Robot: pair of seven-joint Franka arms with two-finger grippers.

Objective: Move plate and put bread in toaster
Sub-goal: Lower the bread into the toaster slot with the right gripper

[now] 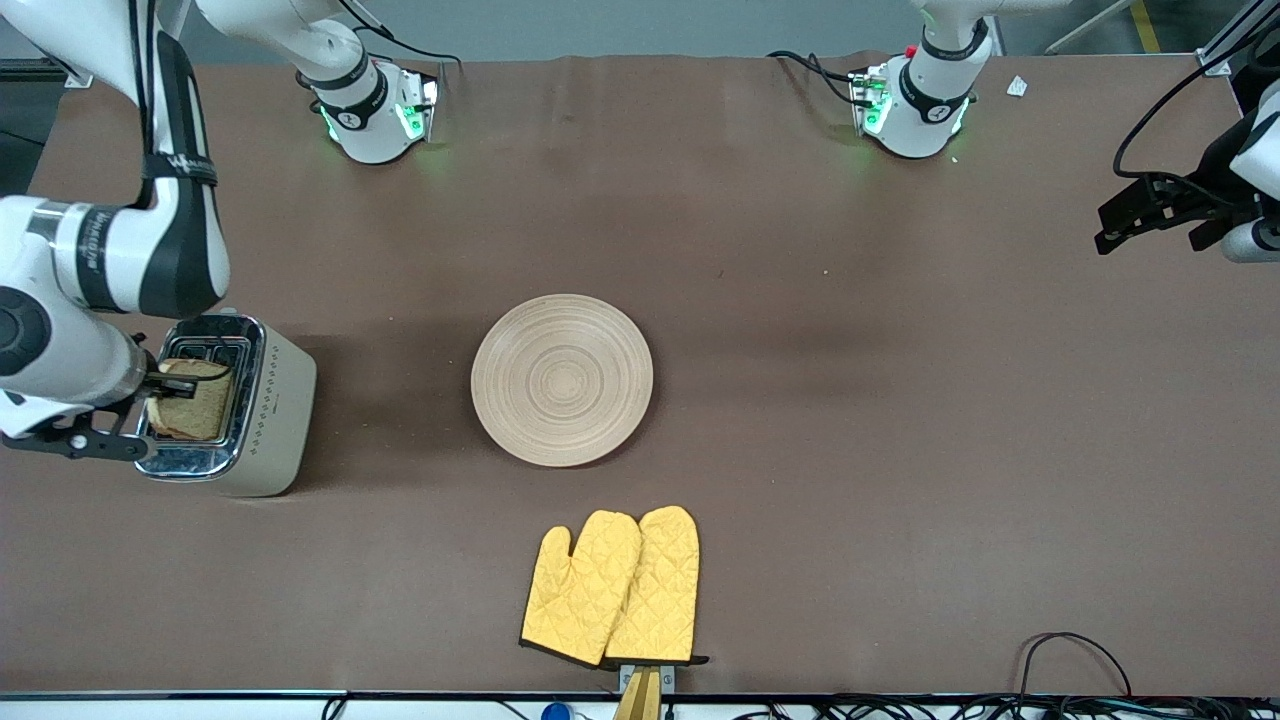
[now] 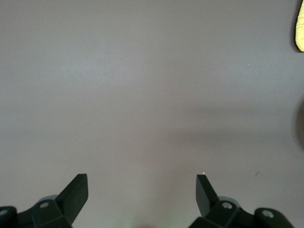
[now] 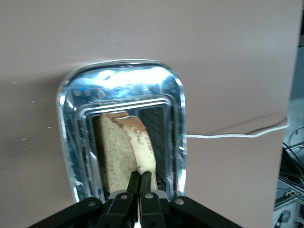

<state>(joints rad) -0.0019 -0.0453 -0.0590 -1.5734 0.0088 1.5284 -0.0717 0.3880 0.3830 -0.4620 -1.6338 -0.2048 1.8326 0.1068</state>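
Note:
The cream toaster [image 1: 278,400] with a chrome top stands at the right arm's end of the table. My right gripper [image 1: 165,385] is over it, shut and empty at the edge of the brown bread slice [image 1: 192,402]. In the right wrist view the bread [image 3: 118,152] stands leaning in the toaster's [image 3: 71,114] slot, its lower part hidden, with my right gripper [image 3: 140,176] closed by its crust. The round light-wood plate [image 1: 561,379] lies bare mid-table. My left gripper [image 1: 1130,215] waits open and empty above the left arm's end of the table, and also shows in the left wrist view [image 2: 142,183].
A pair of yellow oven mitts [image 1: 615,585] lies nearer to the front camera than the plate; one mitt's edge shows in the left wrist view [image 2: 299,26]. The toaster's white cord [image 3: 237,135] trails over the table. Cables lie along the table's front edge.

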